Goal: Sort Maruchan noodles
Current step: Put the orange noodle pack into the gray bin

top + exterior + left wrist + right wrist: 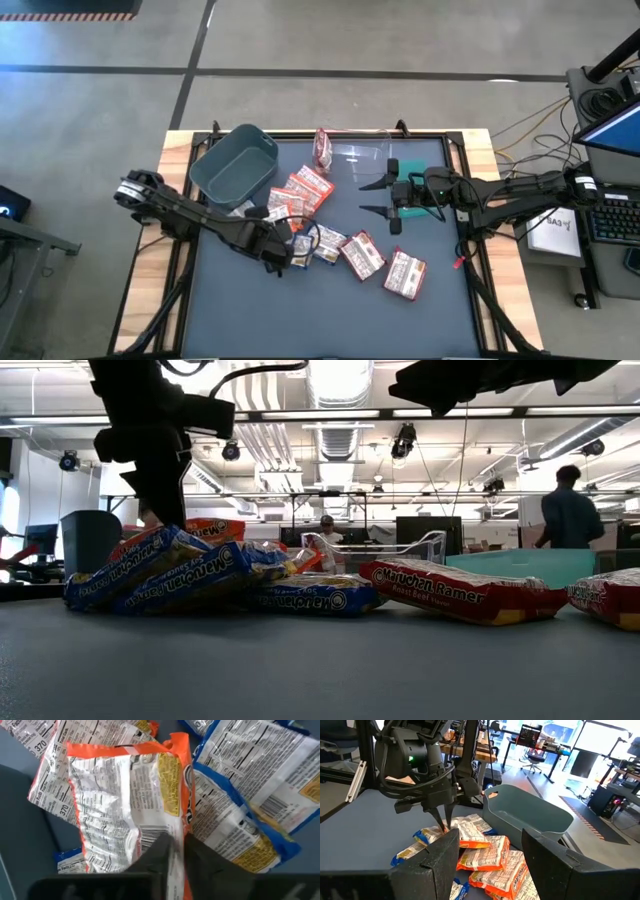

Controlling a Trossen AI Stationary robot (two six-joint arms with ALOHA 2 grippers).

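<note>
The left end effector (287,240) is down in the cluster of Maruchan noodles (318,232) near the middle of the counter (240,310). Its fingers (155,855) are pinched nearly together on the edge of an orange-red packet (130,800), which lies printed-back up over the neighbouring wrappers. Two blue-and-white packets (250,790) lie just beside it, touching its edge.

More orange-red packets (303,190) sit between that cluster and the grey bin (233,165) at the counter's far left. Two maroon-and-white packets (385,265) lie apart toward the right. One more packet (324,148) stands at the far edge, next to a clear bin (365,152).

In the low view the blue packets (190,575) are heaped on one another, and a Roast Beef packet (460,592) lies flat to their right.

The right end effector (381,202) hangs above the counter's right half, fingers (437,855) about half open, holding nothing and well apart from the packets.
</note>
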